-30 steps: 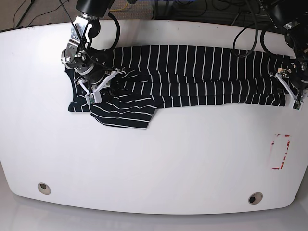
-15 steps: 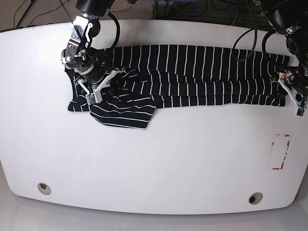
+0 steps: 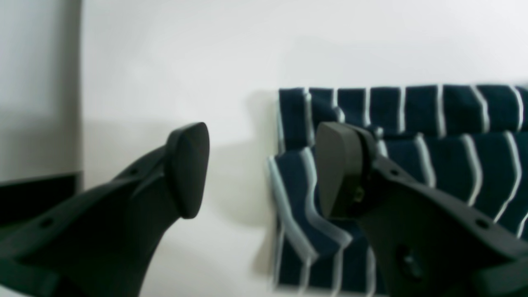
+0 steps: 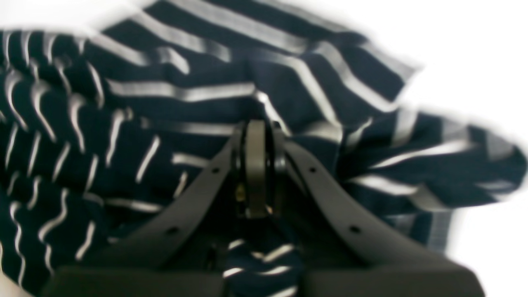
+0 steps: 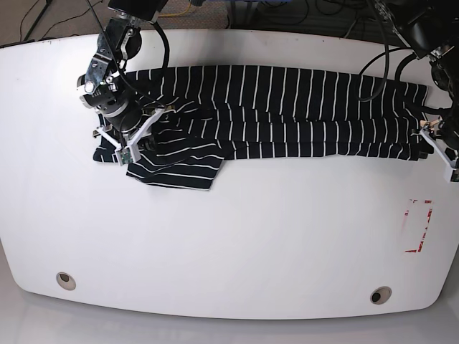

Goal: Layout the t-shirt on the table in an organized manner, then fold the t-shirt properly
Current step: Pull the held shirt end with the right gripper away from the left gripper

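The t-shirt (image 5: pixel 287 111) lies stretched in a long band across the far half of the table (image 5: pixel 229 236), stripes running front to back along most of its length. At the base view's left end it bunches up, a folded flap of cloth (image 5: pixel 176 168) sticking out toward the near side.

The right claw (image 5: pixel 131 140) sits right on that bunch, and the wrist view shows its two black pads pressed flat together, with rumpled striped fabric all around them. More striped cloth shows below the pads, between the finger arms, but that view is badly smeared, so I cannot tell whether a fold is actually pinched between the tips. In the base view the arm itself covers the cloth beneath it.

Over at the other end, the left claw (image 3: pixel 260 169) stands spread wide, nothing between its pads. One pad (image 3: pixel 187 169) hangs over bare white table, the other (image 3: pixel 336 169) over the very edge of the shirt, where the layers stack unevenly. Whether that pad touches the cloth is hard to make out. In the base view this claw is half cut off by the picture's edge.

Near the front corner is a red-marked rectangle (image 5: pixel 418 226), and two metal-ringed holes (image 5: pixel 65 279) lie along the near edge.
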You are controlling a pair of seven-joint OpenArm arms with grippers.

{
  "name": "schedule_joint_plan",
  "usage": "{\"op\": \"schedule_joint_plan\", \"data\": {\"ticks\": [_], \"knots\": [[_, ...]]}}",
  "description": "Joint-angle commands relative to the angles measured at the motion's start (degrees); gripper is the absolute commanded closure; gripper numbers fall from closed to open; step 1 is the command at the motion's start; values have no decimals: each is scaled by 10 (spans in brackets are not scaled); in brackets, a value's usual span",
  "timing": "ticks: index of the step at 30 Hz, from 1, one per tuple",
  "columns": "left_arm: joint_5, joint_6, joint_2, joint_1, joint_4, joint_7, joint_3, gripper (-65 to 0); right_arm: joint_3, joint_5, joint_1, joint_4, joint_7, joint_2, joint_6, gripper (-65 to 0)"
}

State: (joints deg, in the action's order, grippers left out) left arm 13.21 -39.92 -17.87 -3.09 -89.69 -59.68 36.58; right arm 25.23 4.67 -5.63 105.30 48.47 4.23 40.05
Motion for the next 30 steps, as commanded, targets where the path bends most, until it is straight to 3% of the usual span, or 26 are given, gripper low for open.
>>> {"op": "schedule_joint_plan", "data": {"ticks": [1, 4, 6, 14, 21, 30], "knots": [[6, -1, 0, -5, 28, 31, -13, -385, 0, 6, 23, 28, 7, -1, -1, -27], [5, -1, 1, -2, 55, 55, -21, -383, 0, 6, 40, 30, 25, -3, -1, -48], [-2, -1, 3, -2, 77, 66, -24, -383, 0, 6, 55, 27, 28, -5, -1, -95], [-19, -1, 2, -3, 122, 89, -24, -383, 0, 6, 108, -38, 27, -15, -1, -447], [-20, -1, -1, -2, 122, 97, -22, -383, 1, 8, 167, -145, 25, -46, -1, -650], [-20, -1, -6, -2, 122, 96, -22, -383, 1, 6, 192, -248, -31, -74, -1, -650]]}}
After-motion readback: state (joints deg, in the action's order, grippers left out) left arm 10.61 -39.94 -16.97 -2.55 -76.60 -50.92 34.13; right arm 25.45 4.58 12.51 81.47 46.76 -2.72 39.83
